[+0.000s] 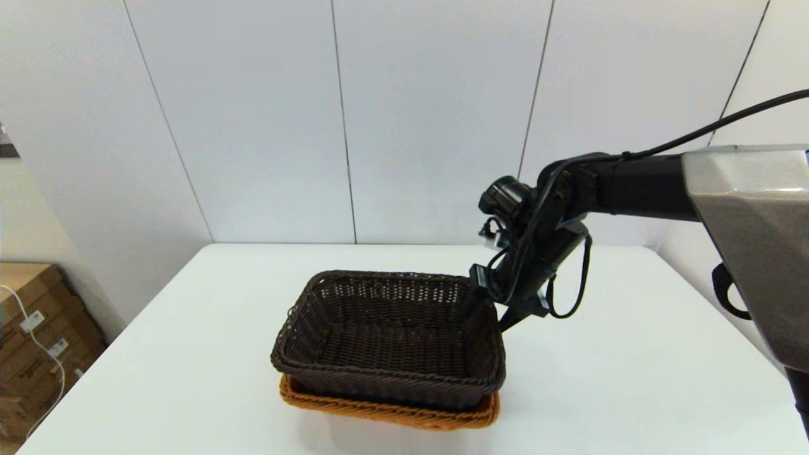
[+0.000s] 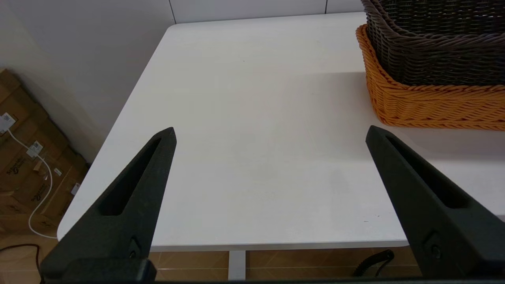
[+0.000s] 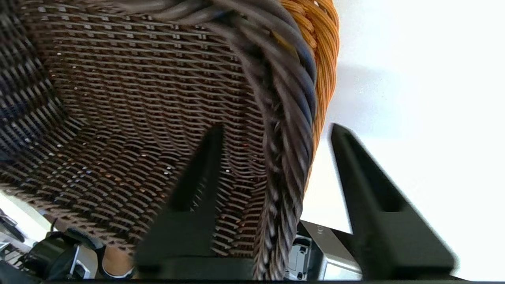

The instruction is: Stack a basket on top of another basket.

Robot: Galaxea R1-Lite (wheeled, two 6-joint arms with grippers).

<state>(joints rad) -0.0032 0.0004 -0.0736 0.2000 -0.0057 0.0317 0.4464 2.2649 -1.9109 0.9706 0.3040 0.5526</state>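
Note:
The dark brown basket [image 1: 389, 335] sits nested inside the orange-tan basket [image 1: 389, 414], whose rim shows below it at the front. My right gripper [image 1: 486, 313] is at the dark basket's far right corner. In the right wrist view, my right gripper [image 3: 274, 128] is open and straddles the dark basket's braided rim [image 3: 284, 118]: one finger is inside, the other outside beside the orange-tan basket [image 3: 325, 59], with gaps on both sides. My left gripper [image 2: 270, 130] is open and empty over the table's left front part, with both baskets [image 2: 434, 47] off to its side.
The white table [image 1: 632, 379] meets the white wall panels at the back. Cardboard boxes [image 1: 31, 341] with a white cable stand on the floor beside the table's left edge. The right arm [image 1: 632, 183] reaches in from the right.

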